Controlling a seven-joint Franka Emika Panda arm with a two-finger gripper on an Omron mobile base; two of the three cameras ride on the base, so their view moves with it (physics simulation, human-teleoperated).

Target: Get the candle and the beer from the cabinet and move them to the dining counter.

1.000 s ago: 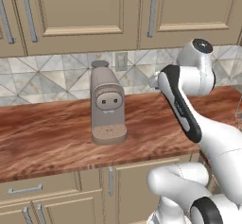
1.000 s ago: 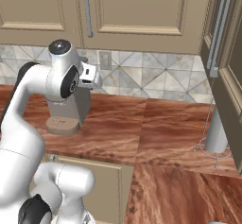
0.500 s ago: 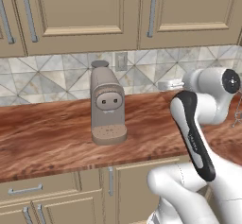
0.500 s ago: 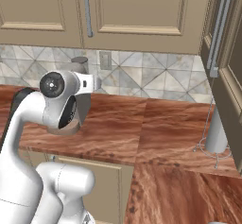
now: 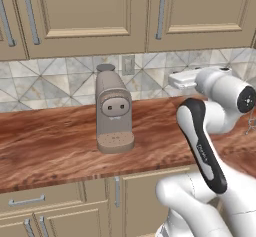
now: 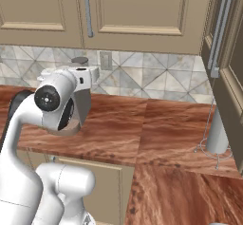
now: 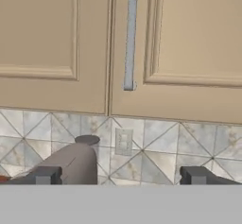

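Observation:
My gripper (image 7: 122, 176) is open, its two dark fingertips (image 7: 47, 175) wide apart with nothing between them. It points at the beige cabinet (image 7: 189, 38), whose doors are closed, a little below the long metal bar handle (image 7: 131, 34). From the left base view the white hand (image 5: 184, 77) hangs above the wood counter, right of the coffee machine and below the cabinet (image 5: 200, 11). It also shows in the right base view as the hand (image 6: 85, 74) under the cabinet handle (image 6: 87, 8). The candle and the beer are hidden. The dining counter is out of view.
A grey-brown coffee machine (image 5: 113, 112) stands on the narrow wood counter (image 5: 45, 141) against the tiled backsplash with a wall outlet (image 5: 128, 64). At the right, a wire stand with a grey roll (image 6: 217, 134) stands beside a tall dark cabinet (image 6: 232, 67).
The arm's upper joints have swung down and to the right, and the hand has levelled toward the wall cabinets. The gripper has stayed open. The base has not moved.

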